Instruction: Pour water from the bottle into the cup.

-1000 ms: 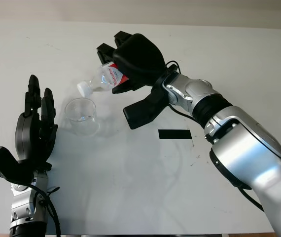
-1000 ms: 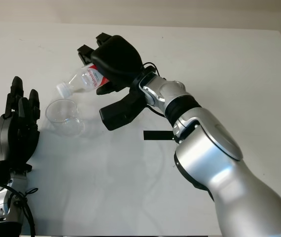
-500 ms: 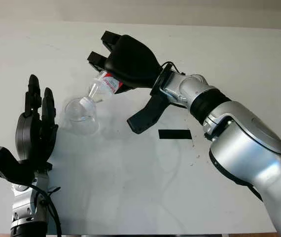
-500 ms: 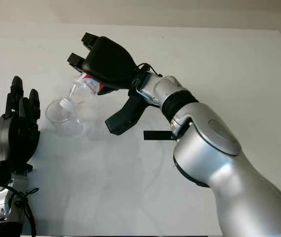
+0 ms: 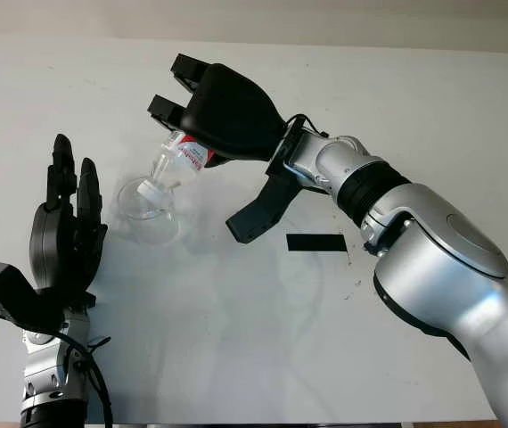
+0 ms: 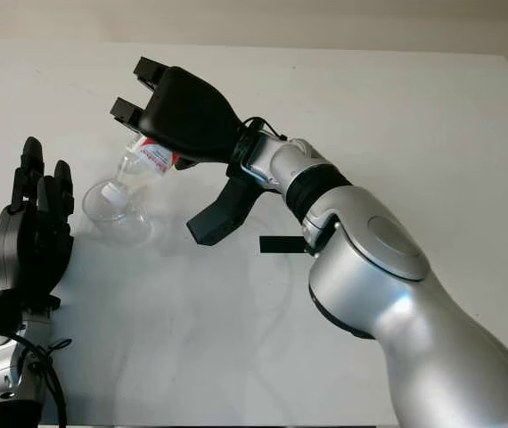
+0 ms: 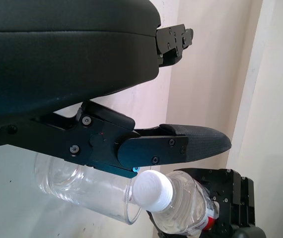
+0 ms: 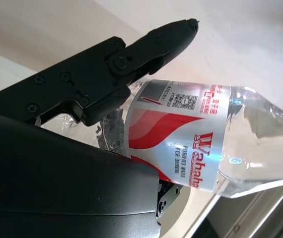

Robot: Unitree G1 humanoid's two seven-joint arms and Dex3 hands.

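One bottle (image 5: 181,158), clenched in the right hand (image 5: 223,114), slants cap-down into one cup (image 5: 149,210); left hand (image 5: 65,234) released beside it.

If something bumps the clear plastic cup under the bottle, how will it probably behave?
The clear plastic cup looks thin-walled and seems nearly empty, so it is probably light and would slide or tip easily. The white-capped bottle, tilted in the right hand, points its neck into the cup; contact there might shift it.

Bottle (image 5: 181,159): clear glossy plastic, paper-like label. Cup (image 5: 148,210): clear plastic. Table (image 5: 432,107): matt white. Right hand (image 5: 223,116): matt black.
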